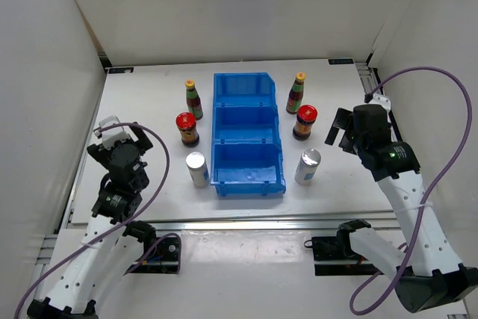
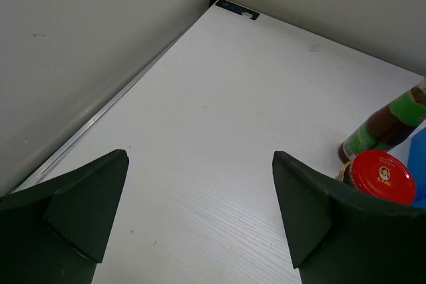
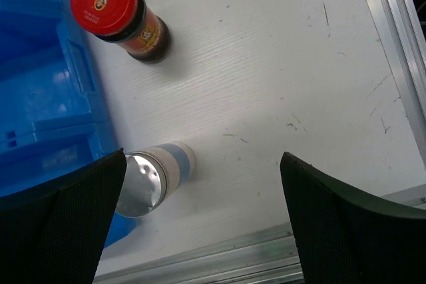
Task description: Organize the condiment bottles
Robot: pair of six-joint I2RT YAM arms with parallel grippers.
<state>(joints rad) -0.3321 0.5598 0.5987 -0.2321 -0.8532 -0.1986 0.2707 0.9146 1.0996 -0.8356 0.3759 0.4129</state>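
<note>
Six condiment bottles stand on the white table either side of a blue bin [image 1: 217, 134]. On its left are a slim yellow-capped bottle [image 1: 193, 99], a red-lidded jar [image 1: 187, 129] and a white silver-topped cylinder [image 1: 197, 169]. On its right are a slim bottle [image 1: 296, 93], a jar [image 1: 305, 122] and a cylinder [image 1: 308, 166]. My left gripper [image 1: 123, 132] is open and empty, left of the left row; its view [image 2: 200, 156] shows the jar [image 2: 383, 176] and the bottle [image 2: 386, 121]. My right gripper [image 1: 342, 132] is open and empty, right of the right row; its view [image 3: 203, 156] looks down on the cylinder [image 3: 153, 177] and the jar [image 3: 106, 1].
The blue three-compartment bin holds nothing in view; it also shows in the right wrist view [image 3: 40, 98]. White walls enclose the table at the left, back and right. A metal rail [image 3: 266, 251] runs along the near edge.
</note>
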